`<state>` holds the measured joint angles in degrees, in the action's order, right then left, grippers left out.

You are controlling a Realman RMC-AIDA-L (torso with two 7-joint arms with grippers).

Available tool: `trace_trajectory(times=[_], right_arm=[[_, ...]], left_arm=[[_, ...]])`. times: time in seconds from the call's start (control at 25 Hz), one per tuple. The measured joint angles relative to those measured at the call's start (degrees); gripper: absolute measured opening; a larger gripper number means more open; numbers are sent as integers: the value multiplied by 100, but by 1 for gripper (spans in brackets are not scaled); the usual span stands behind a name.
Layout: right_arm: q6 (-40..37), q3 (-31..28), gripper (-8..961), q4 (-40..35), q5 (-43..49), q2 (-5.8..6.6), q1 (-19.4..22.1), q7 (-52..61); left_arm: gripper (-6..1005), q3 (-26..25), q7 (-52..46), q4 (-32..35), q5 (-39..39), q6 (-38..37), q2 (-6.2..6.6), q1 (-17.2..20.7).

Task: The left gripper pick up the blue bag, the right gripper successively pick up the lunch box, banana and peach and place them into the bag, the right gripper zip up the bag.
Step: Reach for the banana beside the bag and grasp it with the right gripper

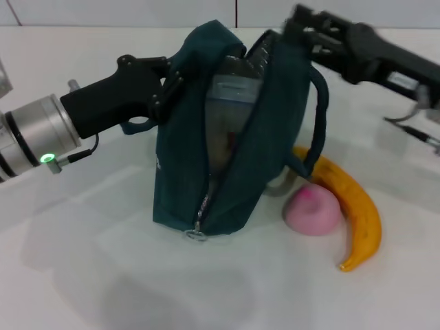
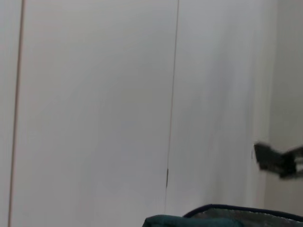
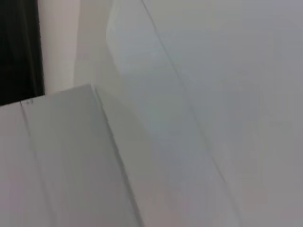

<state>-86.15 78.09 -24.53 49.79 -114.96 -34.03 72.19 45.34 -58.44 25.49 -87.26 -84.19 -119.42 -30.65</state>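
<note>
The blue bag [image 1: 182, 179] stands on the white table with its zipper open and the silver lining showing. My left gripper [image 1: 170, 86] is shut on the bag's upper left edge and holds it upright. The lunch box [image 1: 234, 89] sits inside the open bag, with its pale lid showing at the mouth. My right gripper [image 1: 297, 31] hovers at the bag's far upper right rim, just above the opening. The pink peach [image 1: 314, 208] and the banana [image 1: 361, 213] lie on the table to the right of the bag, touching each other. The bag's top [image 2: 222, 220] and the right gripper [image 2: 279, 161] also show in the left wrist view.
The zipper's metal ring pull [image 1: 196, 234] hangs at the bag's front bottom end. One padded handle [image 1: 320, 117] loops down the bag's right side toward the banana. A white wall stands behind the table. The right wrist view shows white panels and a dark area at the upper left.
</note>
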Motion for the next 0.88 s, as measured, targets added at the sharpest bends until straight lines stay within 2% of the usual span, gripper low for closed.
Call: trace_trajectory(times=[0.12,0.16,0.2,0.24,0.32,0.4,0.52,0.64,0.8,0.88], right_arm=[[452,12,578,-857,104,122,632,155],[933,14,616,-1471,433,187,1069,462],[1180,11,632,-1757,696,204,1250,668],[1180,11,648,-1757,696,204,1250,668],[1735,10,680,-2443,1448,206,1552,1252],[2184,2,711,-3141,2580,177,1743,2157],[2323,-9,759,-3893,4014,119,1767,3440],[2174,-12,773,-4262,5040,110,1581,4408],[1914,-1,768,-4560,6000,84,1235,5362],[1856,28,736,-4695,6413,52,1090,5729]], left_arm=[[42,1,36,5,0,0,-1,74],[42,0,41,6,0,0,0,96],[42,1,43,7,0,1,-1,113],[42,1,43,7,0,0,0,132],[42,1,44,9,-1,1,9,174],[42,0,44,9,-11,32,16,214],[42,10,44,10,-43,108,17,226],[42,33,44,9,-64,176,8,189],[42,37,44,8,-71,199,0,161],[42,37,44,-1,-72,201,-1,139]])
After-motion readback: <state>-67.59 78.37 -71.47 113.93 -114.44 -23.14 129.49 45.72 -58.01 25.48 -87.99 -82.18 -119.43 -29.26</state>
